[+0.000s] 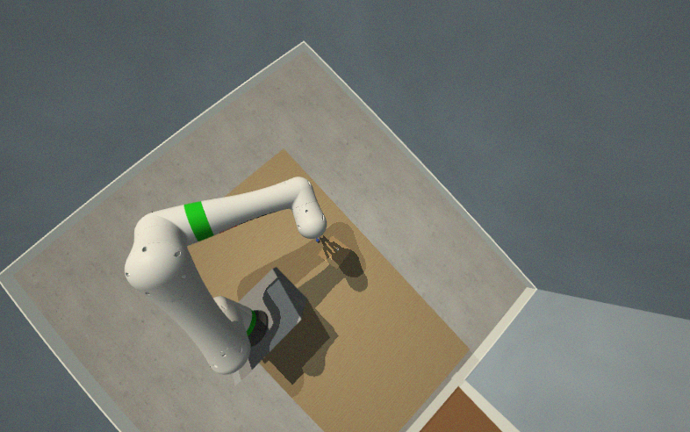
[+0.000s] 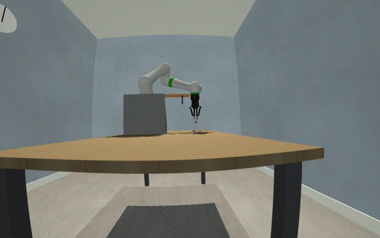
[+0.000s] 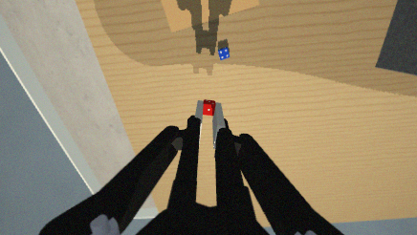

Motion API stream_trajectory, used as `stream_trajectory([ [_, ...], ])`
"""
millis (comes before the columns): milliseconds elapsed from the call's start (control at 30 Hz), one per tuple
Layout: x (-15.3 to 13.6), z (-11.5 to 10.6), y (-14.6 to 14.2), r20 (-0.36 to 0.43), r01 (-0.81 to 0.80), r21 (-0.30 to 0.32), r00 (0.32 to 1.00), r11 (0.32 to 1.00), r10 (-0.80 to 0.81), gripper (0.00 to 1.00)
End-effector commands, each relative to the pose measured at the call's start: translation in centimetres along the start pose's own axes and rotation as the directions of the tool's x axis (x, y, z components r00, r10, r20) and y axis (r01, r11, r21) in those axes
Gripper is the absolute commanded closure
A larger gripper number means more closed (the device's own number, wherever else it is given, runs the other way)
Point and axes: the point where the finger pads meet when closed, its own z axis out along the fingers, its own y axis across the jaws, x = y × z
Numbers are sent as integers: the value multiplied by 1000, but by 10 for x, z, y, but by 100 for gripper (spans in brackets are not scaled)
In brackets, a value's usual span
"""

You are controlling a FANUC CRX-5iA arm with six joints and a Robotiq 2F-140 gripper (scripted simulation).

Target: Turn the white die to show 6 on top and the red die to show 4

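Note:
My gripper [image 3: 208, 111] [image 2: 195, 118] is shut on the small red die [image 3: 208, 108] [image 2: 195, 121] and holds it well above the table, with a single white pip facing the wrist camera. The blue die [image 3: 223, 53] [image 2: 193, 130] lies on the wood below and a little ahead of the fingers, in the arm's shadow. A lighter tan mat [image 3: 173, 20] shows at the top edge of the wrist view, partly under the gripper's shadow. I do not see the white die in any view.
The wooden table [image 2: 155, 147] [image 1: 391, 332] carries the grey pedestal [image 2: 144, 113] [image 1: 283, 306] of the arm, to the left of the gripper. The table's edge and the floor [image 3: 43, 72] lie at the left of the wrist view.

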Motion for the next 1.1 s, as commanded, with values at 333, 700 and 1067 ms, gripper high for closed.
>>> stream_trajectory([
  [333, 9, 2, -2, 429, 3, 12, 903, 1000, -8, 93],
  [700, 19, 5, -1, 677, 1, 11, 736, 1000, -8, 93],
  [1067, 28, 7, 0, 851, 0, 8, 525, 1000, -7, 93],
])
